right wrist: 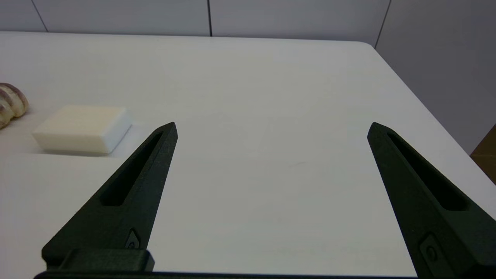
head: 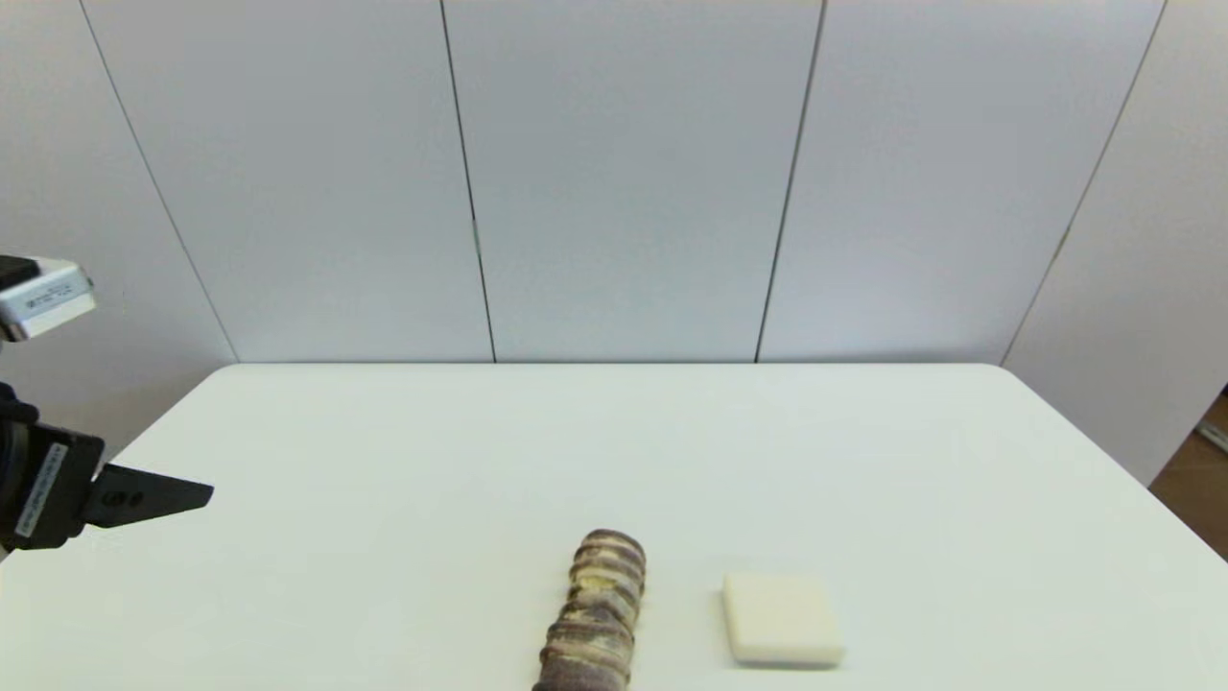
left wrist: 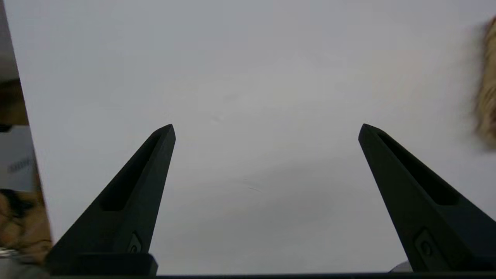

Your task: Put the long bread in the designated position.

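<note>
The long bread (head: 597, 614), ridged in dark brown and cream-yellow, lies on the white table (head: 384, 461) at its front middle, its near end cut off by the picture's edge. Its blurred edge (left wrist: 487, 85) shows in the left wrist view, and its rounded tip (right wrist: 11, 104) in the right wrist view. My left gripper (head: 197, 495) hangs over the table's front left, well left of the bread; in its own view (left wrist: 266, 130) it is open with nothing between the fingers. My right gripper (right wrist: 272, 128) is also open and empty, low over the right side; it is out of the head view.
A flat cream-white square block (head: 782, 619) lies just right of the bread, also seen in the right wrist view (right wrist: 83, 128). The table's rounded far right corner (right wrist: 368, 43) and right edge drop off to the floor. Grey wall panels stand behind the table.
</note>
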